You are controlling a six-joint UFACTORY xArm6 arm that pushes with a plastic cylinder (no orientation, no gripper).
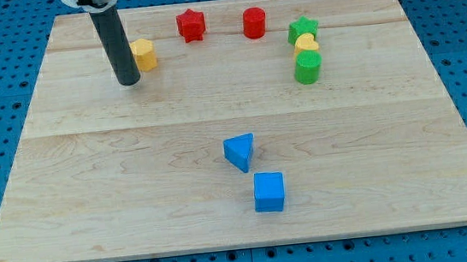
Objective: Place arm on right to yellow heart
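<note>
The yellow heart [307, 45] is small and rounded, wedged touching between the green star [302, 29] and green cylinder [307, 67]. My tip [129, 82], a bare rod grasping nothing, stands far to the heart's left.

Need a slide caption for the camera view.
My tip rests left of the yellow hexagon block, far from the yellow heart.

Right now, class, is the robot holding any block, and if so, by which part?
Nothing is held. The arm ends in a plain rod; my tip rests on the board just left of the yellow hexagonal block, far from the yellow heart.
</note>
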